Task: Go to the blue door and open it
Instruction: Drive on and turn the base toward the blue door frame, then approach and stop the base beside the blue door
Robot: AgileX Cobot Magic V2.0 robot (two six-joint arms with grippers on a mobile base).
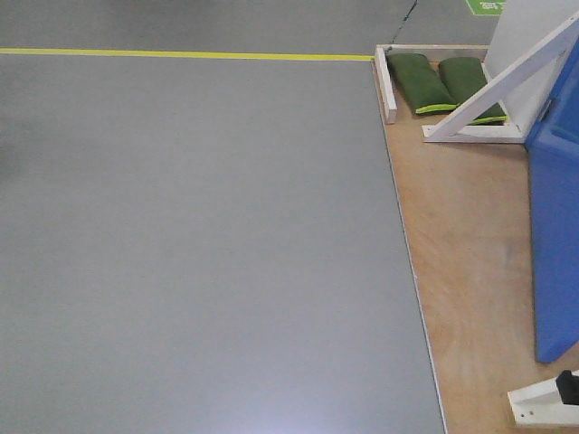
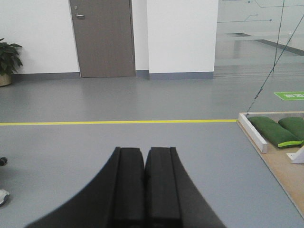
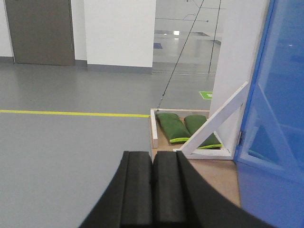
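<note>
Floor (image 1: pixel 199 253) in plain grey filled the left of my front camera, crossed near the top by a thin yellow line (image 1: pixel 181 54). Right of it lay a plywood base (image 1: pixel 461 244) with two green sandbags (image 1: pixel 421 81) at its far end, just beside a slanted white brace (image 1: pixel 507 86). At the far right stood the blue door (image 1: pixel 554 235), a glossy bright-blue flat panel on the plywood. The frame edge cut it off, so I saw only a strip of it.

On the left wrist camera, the left gripper (image 2: pixel 144 156) was clenched, its black pads pressed together with nothing between them. Beyond it were a potted plant (image 2: pixel 7 59) and a grey room door (image 2: pixel 102 38). A green floor sign (image 2: pixel 289 95) carried white writing too blurred for me to read.

On the right wrist camera, the right gripper (image 3: pixel 152 161) was likewise clenched on nothing, with the blue door filling the right edge, again cropped.
</note>
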